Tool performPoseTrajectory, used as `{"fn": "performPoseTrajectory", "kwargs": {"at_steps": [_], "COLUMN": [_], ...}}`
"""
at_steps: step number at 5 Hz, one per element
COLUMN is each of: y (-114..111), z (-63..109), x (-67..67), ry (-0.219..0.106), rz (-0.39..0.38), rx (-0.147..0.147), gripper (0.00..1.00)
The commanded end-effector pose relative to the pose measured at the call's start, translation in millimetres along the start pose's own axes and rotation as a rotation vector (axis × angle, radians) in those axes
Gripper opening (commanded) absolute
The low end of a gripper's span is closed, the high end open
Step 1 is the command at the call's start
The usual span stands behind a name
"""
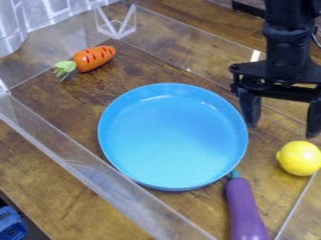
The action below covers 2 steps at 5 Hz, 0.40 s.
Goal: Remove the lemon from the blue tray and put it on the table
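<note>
The biggest thing before me is the round, sky-blue tray (174,138), its low rim running unbroken around a bare inside. It lies on my dark wood-grain desk (56,125), and the lemon (298,158) sits on that same wood, just beside the tray's edge and apart from it. So I judge the job not yet done: the fruit is still where it was, and I am still on my way down to it. My fingers (281,118) are spread wide above the desk, near the lemon, with nothing between them.

The lemon itself is bright yellow, smooth and glossy, roundish, with a pale highlight on its skin. It is far smaller than the tray, and whole as far as I can see. Being so round, it might roll if I brushed it.
</note>
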<state>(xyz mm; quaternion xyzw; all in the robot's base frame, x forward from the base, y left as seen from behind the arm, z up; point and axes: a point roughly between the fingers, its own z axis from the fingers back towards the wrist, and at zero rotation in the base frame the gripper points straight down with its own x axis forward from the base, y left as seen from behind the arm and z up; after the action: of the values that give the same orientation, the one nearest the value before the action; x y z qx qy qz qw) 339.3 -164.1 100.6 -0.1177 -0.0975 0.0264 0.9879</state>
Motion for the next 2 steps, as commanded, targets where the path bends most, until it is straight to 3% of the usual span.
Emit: {"fn": "performPoseTrajectory", "kwargs": {"at_steps": [1, 2], "y": [-17.3, -15.1], "z": [1.6, -0.9], "x": [-0.2, -7.9], "ry": [-0.02, -0.032], "rz": [-0.101, -0.059], "rx": [-0.045, -0.043], "gripper": [1.0, 1.0]}}
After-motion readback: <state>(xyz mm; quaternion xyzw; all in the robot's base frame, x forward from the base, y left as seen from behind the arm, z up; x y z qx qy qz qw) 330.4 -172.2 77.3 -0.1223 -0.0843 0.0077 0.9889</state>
